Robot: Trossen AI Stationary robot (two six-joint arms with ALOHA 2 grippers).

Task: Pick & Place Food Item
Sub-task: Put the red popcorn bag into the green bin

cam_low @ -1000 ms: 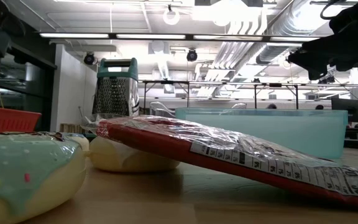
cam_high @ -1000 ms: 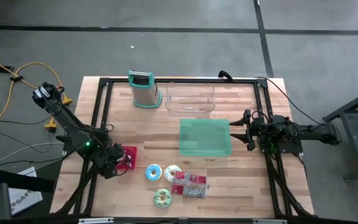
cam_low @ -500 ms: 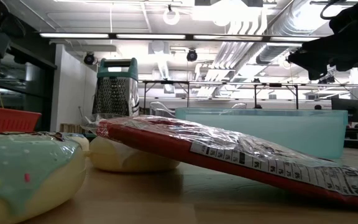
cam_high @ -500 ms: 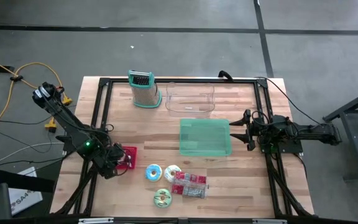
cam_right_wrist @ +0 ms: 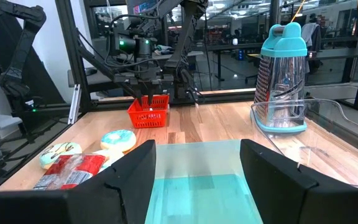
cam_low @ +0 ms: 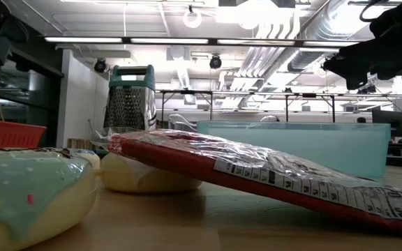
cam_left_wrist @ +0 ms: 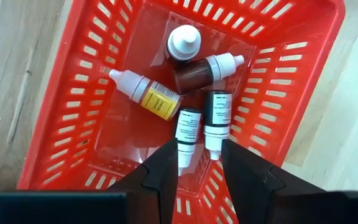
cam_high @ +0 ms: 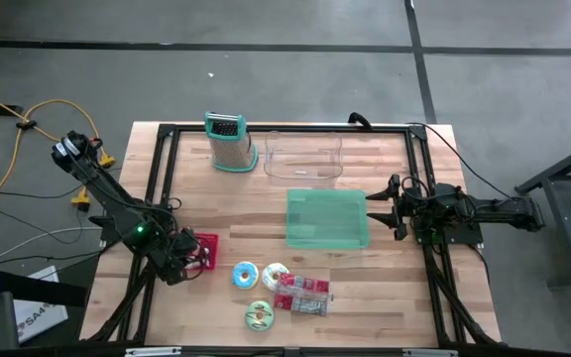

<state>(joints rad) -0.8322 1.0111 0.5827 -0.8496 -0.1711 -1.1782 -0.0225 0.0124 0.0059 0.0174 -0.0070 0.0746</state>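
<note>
Three doughnuts and one red snack packet [cam_high: 302, 294] lie together near the front edge of the wooden table [cam_high: 266, 208]: a green-iced doughnut [cam_high: 259, 316] nearest the edge, then a blue-iced doughnut [cam_high: 245, 275] and a pale doughnut [cam_high: 275, 273] side by side, with the packet resting partly on the pale one. In the low view the packet slopes down from the pale doughnut to the tabletop.

Toward the front left corner stands one red slotted basket [cam_left_wrist: 278, 81]. It holds five small dropper bottles lying loose on its floor: a yellow-labelled bottle [cam_left_wrist: 143, 93], a brown bottle [cam_left_wrist: 202, 71], a white-capped bottle [cam_left_wrist: 183, 43] seen end-on, and two dark bottles with white labels [cam_left_wrist: 215, 121] side by side. The left gripper [cam_left_wrist: 199, 163] hangs over the basket pointing steeply down, its two fingers parted with a clear gap between them and nothing held; the tips of the two white-labelled bottles show in that gap.

At the table's middle sits one teal translucent tray [cam_high: 327, 218], with nothing visible inside. Just beside its right side, at the right edge, the right gripper [cam_high: 393, 206] waits level, its fingers partly open, pointing toward the tray and holding nothing.

Along the back edge stand one clear plastic container [cam_high: 303, 157] and, left of it, one box grater [cam_high: 228, 142] with a teal handle and base.

A black metal frame [cam_high: 164, 159] borders the table. Around it is grey concrete floor, with yellow cable [cam_high: 38, 114] at the left; the low view shows a ceiling with strip lights and ducting beyond.
</note>
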